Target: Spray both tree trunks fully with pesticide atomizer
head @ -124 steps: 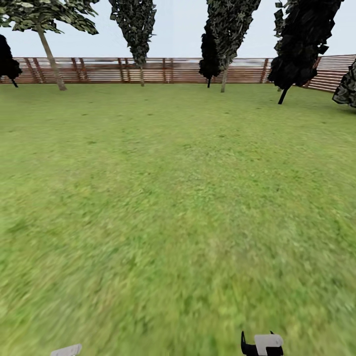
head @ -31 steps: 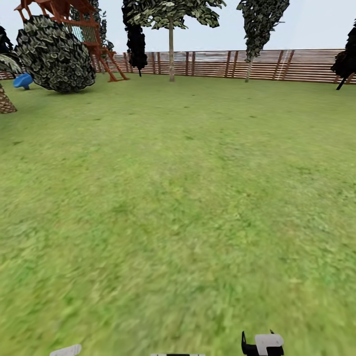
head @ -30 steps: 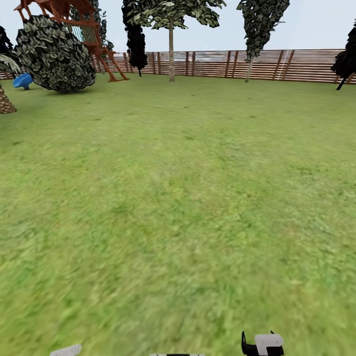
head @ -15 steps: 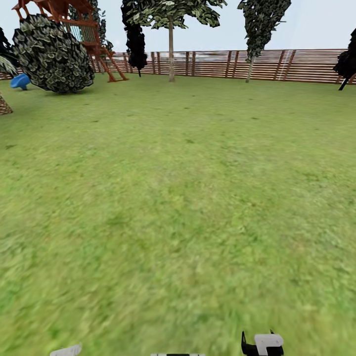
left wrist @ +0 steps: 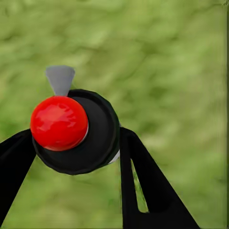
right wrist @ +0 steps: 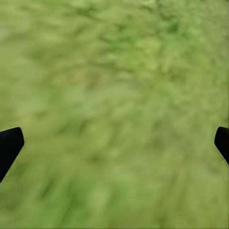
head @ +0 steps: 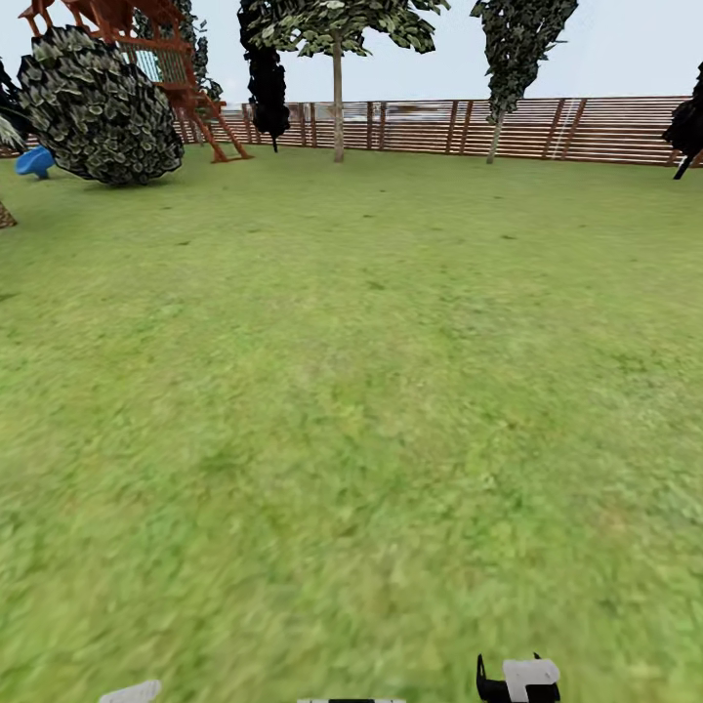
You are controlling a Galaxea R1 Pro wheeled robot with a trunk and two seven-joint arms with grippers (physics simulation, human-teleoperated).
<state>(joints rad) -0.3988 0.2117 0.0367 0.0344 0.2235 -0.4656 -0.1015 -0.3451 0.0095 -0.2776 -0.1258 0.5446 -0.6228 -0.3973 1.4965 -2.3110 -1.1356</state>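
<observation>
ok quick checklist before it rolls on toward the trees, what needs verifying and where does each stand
1. Atomizer held: ok. The left gripper is shut on the pesticide atomizer, a black body with a red cap.
2. Nozzle aim: not ok yet. The grey nozzle faces grass, not a trunk.
3. Right gripper: ok, open and holding nothing over the lawn.
4. Target in sight: ok. A pale tree trunk stands ahead by the wooden fence.
5. Path: ok. Open lawn lies between robot and trunk; the round bush sits off to the left.
6. Trunk coverage: cannot tell from this far off.
</observation>
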